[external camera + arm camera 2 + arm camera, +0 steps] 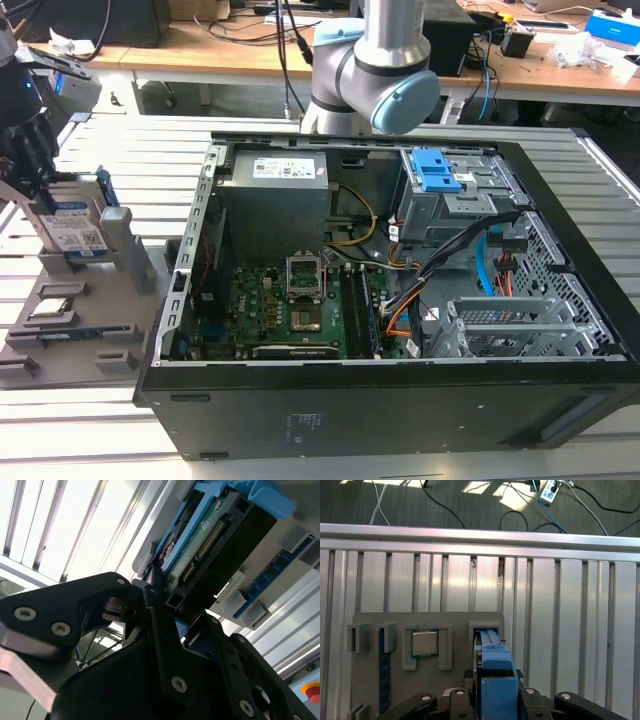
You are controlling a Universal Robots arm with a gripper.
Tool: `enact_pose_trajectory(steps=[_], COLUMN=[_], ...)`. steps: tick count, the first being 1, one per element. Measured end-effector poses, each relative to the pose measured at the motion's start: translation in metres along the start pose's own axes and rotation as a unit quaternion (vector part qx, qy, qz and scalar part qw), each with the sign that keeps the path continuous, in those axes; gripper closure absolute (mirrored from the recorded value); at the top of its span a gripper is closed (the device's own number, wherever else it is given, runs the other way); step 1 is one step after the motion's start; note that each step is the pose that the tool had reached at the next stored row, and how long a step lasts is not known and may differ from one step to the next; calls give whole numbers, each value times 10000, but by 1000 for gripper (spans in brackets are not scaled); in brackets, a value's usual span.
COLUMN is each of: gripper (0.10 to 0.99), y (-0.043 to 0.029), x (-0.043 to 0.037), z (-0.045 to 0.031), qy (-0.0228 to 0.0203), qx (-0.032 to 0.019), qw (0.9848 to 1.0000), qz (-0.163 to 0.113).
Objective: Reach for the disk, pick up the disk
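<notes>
The disk [75, 225] stands on edge in a slot of the grey holder tray [70, 330] at the exterior view's left; it is silver-grey with a white-and-blue label and a blue carrier. My gripper [42, 190] comes down on it from above. In the first wrist view the blue carrier of the disk [496, 690] sits between my two black fingers [527, 694], which press against its sides. The second wrist view shows the disk [210, 540] from its connector edge, with the gripper [182, 609] clamped on it. The disk's lower end still sits in the slot.
The grey holder tray [455, 620] also carries a square processor chip [425, 643] and a blue memory stick [382, 670]. An open black computer case [400, 300] lies to the exterior view's right, with a blue-latched drive cage [440, 170]. The arm's base [375, 70] stands behind it.
</notes>
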State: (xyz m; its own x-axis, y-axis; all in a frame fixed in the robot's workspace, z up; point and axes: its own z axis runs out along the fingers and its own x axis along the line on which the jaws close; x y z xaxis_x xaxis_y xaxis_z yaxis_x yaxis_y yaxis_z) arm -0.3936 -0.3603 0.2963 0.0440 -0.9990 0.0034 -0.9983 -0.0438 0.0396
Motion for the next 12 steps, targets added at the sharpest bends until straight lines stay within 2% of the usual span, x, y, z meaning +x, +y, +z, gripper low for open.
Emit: enact_pose_trajectory(steps=[3, 5, 11, 12], gripper=[718, 718, 718, 718], y=[2, 4, 8, 10], x=[0, 0, -1, -1], z=[-55, -119, -220, -257], qy=[0, 0, 0, 0], qx=[0, 0, 0, 0], qw=[10000, 10000, 10000, 10000], qz=[0, 0, 0, 0])
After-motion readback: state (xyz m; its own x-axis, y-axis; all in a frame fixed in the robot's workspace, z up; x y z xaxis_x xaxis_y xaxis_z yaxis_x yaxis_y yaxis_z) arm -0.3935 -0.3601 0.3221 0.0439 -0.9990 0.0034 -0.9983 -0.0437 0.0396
